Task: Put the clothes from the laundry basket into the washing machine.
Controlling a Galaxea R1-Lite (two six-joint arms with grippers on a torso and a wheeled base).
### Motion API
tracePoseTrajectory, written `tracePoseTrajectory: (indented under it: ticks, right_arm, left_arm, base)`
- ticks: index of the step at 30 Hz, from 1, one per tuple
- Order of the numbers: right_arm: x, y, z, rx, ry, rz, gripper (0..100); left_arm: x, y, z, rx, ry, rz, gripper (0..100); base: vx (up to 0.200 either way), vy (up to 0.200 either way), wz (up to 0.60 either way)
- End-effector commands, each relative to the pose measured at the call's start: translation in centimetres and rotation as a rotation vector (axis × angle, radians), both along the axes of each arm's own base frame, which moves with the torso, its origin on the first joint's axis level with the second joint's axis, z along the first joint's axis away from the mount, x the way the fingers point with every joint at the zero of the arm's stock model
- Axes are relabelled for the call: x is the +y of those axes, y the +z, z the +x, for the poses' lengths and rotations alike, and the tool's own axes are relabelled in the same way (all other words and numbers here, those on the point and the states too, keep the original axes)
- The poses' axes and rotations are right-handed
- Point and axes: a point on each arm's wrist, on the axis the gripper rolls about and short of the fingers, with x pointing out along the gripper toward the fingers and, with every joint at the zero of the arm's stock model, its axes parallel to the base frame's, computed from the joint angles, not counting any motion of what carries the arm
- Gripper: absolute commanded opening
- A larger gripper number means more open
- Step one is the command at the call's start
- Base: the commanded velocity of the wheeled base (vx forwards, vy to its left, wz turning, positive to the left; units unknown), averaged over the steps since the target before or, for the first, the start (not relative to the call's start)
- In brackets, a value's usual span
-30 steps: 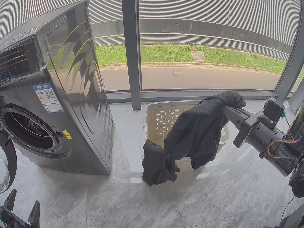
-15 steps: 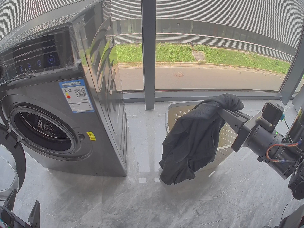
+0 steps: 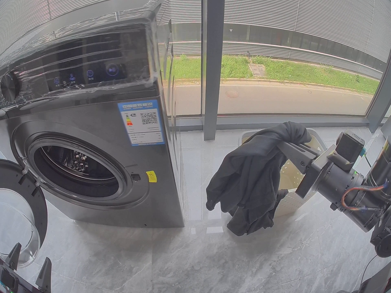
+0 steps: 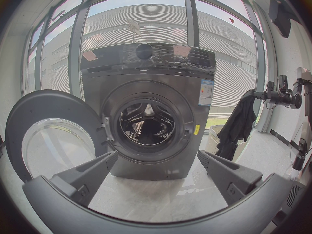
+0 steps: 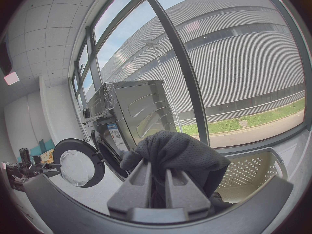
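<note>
Pale marble floor (image 3: 122,257) before a tall window (image 3: 293,41) with a grey post (image 3: 214,62); road and grass lie outside. The washing machine (image 3: 93,114) stands on the robot's left, its round door (image 3: 20,208) swung fully open and its drum opening (image 3: 77,169) exposed. The metal drum seen through it shows no fabric.

The laundry basket (image 3: 318,143), cream with star-shaped holes, stands on the floor to the right of the machine, near the window. The right gripper (image 3: 285,147) is clamped narrowly on the upper fold of a dark garment (image 3: 248,176) and holds it above the basket's rim. The cloth hangs long, and its lower folds trail down the basket's near wall toward the floor; whether they touch the floor cannot be told.

Progress, as judged: the pick-up is made, while the carry to the drum and the release inside are not yet done. Whether more clothes remain in the basket cannot be told, since the garment hides much of its inside.

The left gripper (image 3: 31,255), claws spread wide and holding nothing, sits low before the open door. Likely obstacles are the machine's front right corner, which lies between garment and opening, and the trailing hem, which may catch on the basket rim or drag.
</note>
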Motion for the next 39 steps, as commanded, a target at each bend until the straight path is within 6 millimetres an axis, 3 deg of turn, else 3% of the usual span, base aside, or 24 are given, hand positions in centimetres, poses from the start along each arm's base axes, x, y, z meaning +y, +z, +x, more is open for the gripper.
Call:
tracePoseTrajectory:
  ticks: [1,8,16,29,39]
  right_arm:
    - [0.03,0.01,-0.01,-0.002,0.001,0.002,0]
    - [0.05,-0.01,0.02,-0.009,-0.001,0.005,0]
    - [0.05,-0.01,0.02,-0.009,-0.001,0.005,0]
    - [-0.04,-0.38,-0.08,0.002,0.001,-0.006,0]
    - [-0.05,-0.42,-0.09,0.002,0.002,-0.008,0]
  left_arm:
    - [0.0,-0.53,0.01,0.001,0.0,0.0,100]
    - [0.0,-0.48,0.0,0.0,-0.001,0.003,100]
    - [0.0,-0.48,0.0,0.0,-0.001,0.003,100]
    - [-0.01,-0.48,0.0,0.0,-0.003,0.005,100]
    - [-0.01,-0.48,0.0,0.0,-0.004,0.006,100]
  base:
    - [0.0,0.0,0.0]
    - [0.0,0.0,0.0]
    - [-0.2,0.0,0.0]
    - [0.0,0.0,0.0]
    - [0.0,0.2,0.0]
